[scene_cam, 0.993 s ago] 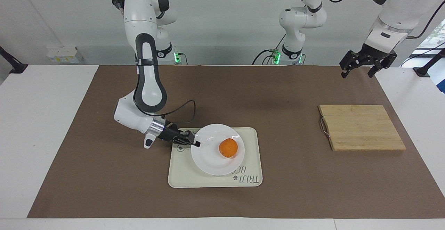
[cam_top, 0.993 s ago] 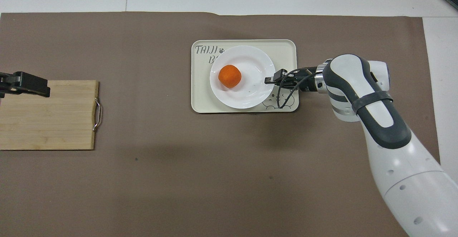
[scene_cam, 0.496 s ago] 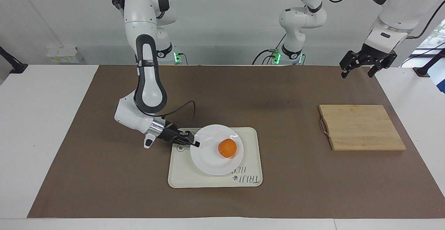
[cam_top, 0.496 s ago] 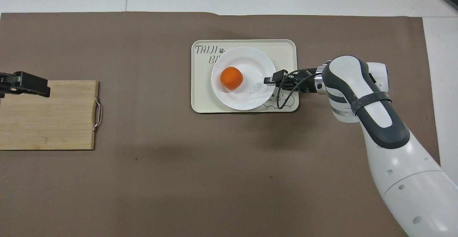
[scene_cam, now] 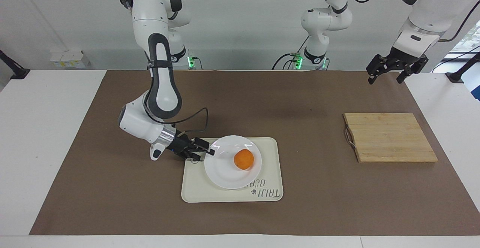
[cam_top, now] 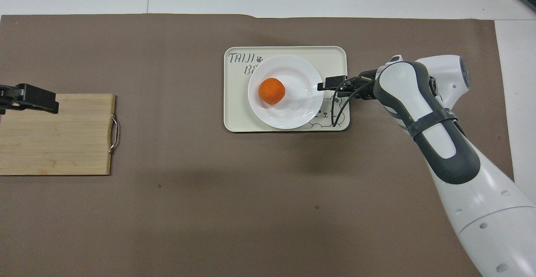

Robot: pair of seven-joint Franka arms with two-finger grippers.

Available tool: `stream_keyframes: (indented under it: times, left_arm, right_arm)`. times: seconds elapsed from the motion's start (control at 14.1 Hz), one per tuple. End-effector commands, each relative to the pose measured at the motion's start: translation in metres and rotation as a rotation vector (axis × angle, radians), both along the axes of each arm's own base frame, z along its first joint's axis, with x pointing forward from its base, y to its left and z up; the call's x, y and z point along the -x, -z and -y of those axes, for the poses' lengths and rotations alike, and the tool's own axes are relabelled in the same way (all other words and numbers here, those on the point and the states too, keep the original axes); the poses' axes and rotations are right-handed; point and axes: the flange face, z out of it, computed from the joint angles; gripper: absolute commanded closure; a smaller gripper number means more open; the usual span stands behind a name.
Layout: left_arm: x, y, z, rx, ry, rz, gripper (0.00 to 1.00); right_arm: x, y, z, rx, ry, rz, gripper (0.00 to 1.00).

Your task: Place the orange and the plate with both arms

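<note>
Brown mat covers the white surface [scene_cam: 48, 135]; white wall at the robots' end. Orange [scene_cam: 243, 159] sits on plate [scene_cam: 225, 175], plate on tray [scene_cam: 195, 191]. Board [scene_cam: 390, 137] lies toward the left arm's end. Right hand [scene_cam: 210, 152], low and near-level, is at the plate's rim; grip unclear. Left hand [scene_cam: 395, 68], fingers spread, waits raised near the board.

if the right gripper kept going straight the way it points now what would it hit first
Most likely the rim of the round white glossy plate, right at the right gripper; then the small round orange fruit on it.
</note>
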Motion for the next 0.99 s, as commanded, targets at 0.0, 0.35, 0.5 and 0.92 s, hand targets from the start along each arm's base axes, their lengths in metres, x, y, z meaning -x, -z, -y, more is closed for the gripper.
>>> stream_keyframes:
  times: [0.0,0.35,0.5,0.92]
  left_arm:
    - [0.004,-0.002,-0.001,-0.007,-0.012,-0.007,0.0]
    - [0.004,-0.002,-0.001,-0.007,-0.012,-0.009,0.0]
    - [0.004,-0.002,-0.001,-0.007,-0.012,-0.007,0.0]
    - [0.004,-0.002,-0.001,-0.007,-0.012,-0.007,0.0]
  right_arm:
    - [-0.002,-0.034,0.01,0.14,-0.013,0.019,0.0]
    - [0.015,-0.112,0.054,0.409,-0.153,0.067,0.0]
    - [0.026,-0.132,0.08,0.397,-0.141,0.017,0.0]
    - [0.058,-0.176,0.135,0.488,-0.041,-0.117,0.0]
